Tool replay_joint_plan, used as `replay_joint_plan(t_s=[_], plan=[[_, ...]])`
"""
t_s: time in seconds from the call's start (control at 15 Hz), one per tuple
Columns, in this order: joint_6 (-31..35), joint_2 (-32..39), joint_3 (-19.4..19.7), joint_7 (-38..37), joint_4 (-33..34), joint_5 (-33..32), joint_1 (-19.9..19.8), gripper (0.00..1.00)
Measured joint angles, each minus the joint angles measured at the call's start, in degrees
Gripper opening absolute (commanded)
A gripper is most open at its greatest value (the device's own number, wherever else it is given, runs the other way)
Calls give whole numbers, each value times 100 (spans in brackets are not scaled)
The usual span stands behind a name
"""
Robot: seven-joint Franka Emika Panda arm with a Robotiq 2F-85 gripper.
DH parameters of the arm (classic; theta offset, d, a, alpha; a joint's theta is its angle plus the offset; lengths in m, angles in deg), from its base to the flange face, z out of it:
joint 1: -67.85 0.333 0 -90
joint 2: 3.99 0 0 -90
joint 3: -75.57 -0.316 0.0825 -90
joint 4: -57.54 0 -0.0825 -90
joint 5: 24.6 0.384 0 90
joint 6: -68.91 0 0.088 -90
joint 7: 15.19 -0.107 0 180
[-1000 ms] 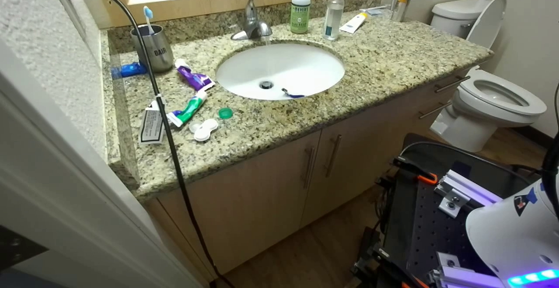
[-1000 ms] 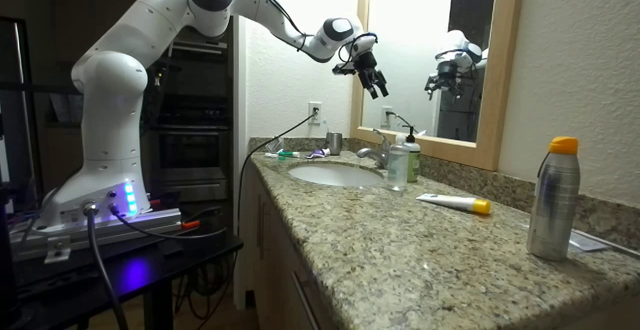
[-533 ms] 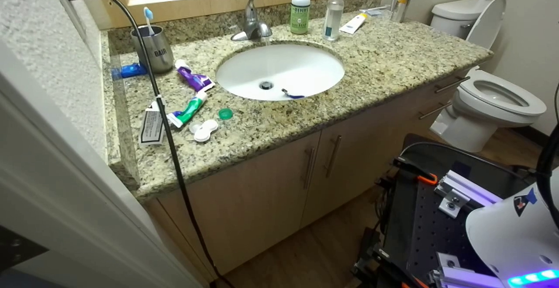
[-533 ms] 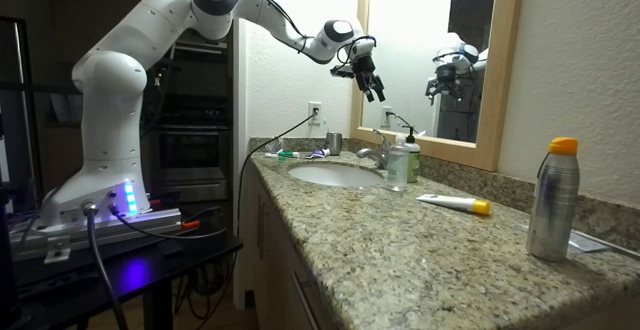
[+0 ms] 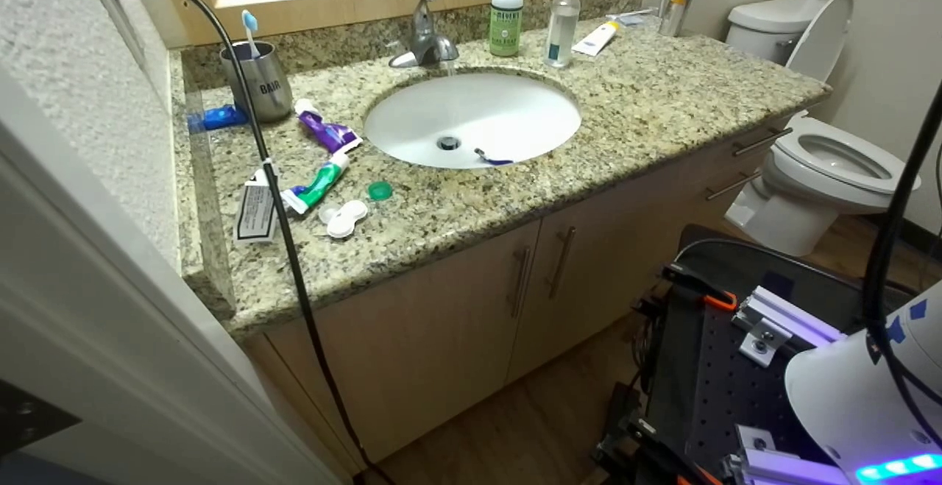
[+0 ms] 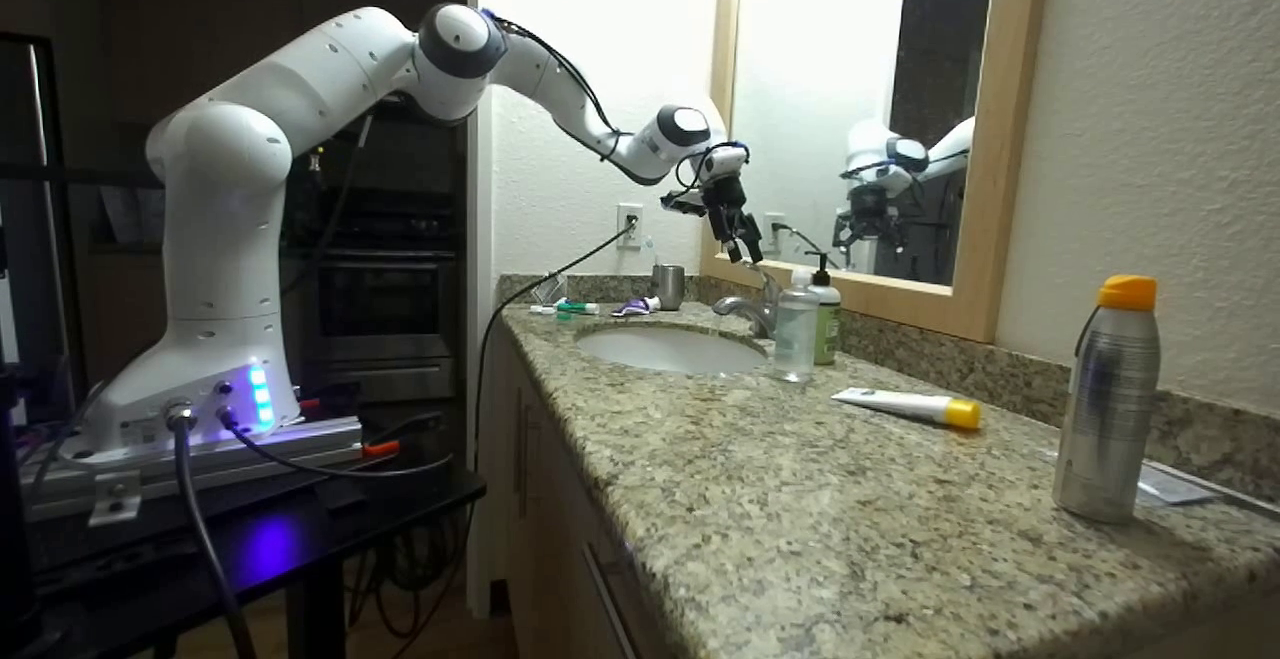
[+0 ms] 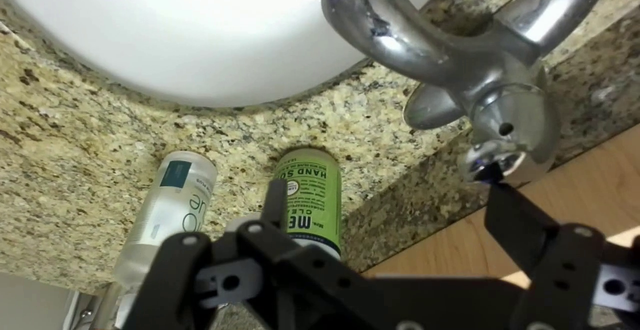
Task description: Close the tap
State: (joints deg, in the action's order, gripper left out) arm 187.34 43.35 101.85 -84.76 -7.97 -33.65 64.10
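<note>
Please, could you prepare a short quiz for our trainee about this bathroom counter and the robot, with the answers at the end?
1. True or false: In an exterior view, the tap is running.

2. Multiple choice: How is the gripper in the wrist view?
A) Shut on the green soap bottle
B) Open
C) Shut on the tap

3. Fill the gap: In an exterior view, the toothbrush sits in a metal ____.

Key:
1. True; water is falling from it.
2. B
3. cup
</note>
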Motion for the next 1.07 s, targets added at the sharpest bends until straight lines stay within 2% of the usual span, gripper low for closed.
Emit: replay_joint_plan(t_s=[0.13,0.47,1.07], plan=[[9,110,-169,13,226,45,-165,100],[-144,324,-254,276,529,22,-214,100],[-2044,727,-227,497,1341,-471,-84,100]])
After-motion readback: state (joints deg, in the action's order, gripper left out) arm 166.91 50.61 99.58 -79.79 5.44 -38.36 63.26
